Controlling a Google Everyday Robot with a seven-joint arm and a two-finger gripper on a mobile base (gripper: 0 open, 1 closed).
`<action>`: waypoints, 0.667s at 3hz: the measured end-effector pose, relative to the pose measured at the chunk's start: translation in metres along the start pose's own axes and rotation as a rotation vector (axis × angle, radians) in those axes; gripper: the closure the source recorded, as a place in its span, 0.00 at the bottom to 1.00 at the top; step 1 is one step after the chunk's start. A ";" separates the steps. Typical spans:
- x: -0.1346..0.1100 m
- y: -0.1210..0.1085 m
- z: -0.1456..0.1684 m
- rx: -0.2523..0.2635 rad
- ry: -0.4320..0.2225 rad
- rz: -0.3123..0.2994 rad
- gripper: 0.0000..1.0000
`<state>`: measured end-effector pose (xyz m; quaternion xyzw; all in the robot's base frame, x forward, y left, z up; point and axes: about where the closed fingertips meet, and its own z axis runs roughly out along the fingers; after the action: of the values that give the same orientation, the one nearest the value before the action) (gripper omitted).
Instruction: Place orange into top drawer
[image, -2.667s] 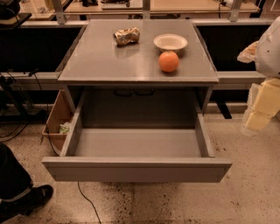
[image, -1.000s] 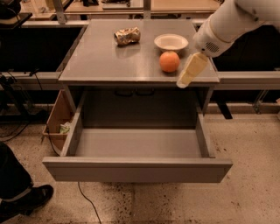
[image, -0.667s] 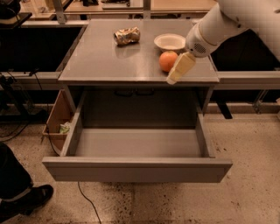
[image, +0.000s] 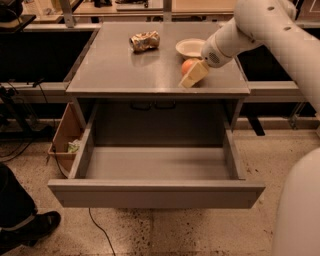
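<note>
While the top drawer (image: 155, 194) is pulled open below the table (image: 112, 70), a dented can (image: 145, 41) is seen on top, then a cream bowl (image: 190, 48) (empty) — and just before it the orange (image: 186, 65), partly covered by the gripper (image: 194, 75) — open or closed cannot be told.

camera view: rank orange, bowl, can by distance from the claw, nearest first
The claw hangs over the front right part of the table.
1. Orange: just behind the claw, partly hidden by it.
2. Bowl: farther back, right side.
3. Can: back of the table, off to the left of the claw.
</note>
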<state>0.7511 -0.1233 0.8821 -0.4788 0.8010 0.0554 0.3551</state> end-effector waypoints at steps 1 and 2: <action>0.003 -0.012 0.022 -0.014 -0.032 0.078 0.00; 0.002 -0.011 0.035 -0.052 -0.040 0.139 0.16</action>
<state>0.7771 -0.1154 0.8570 -0.4299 0.8234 0.1103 0.3535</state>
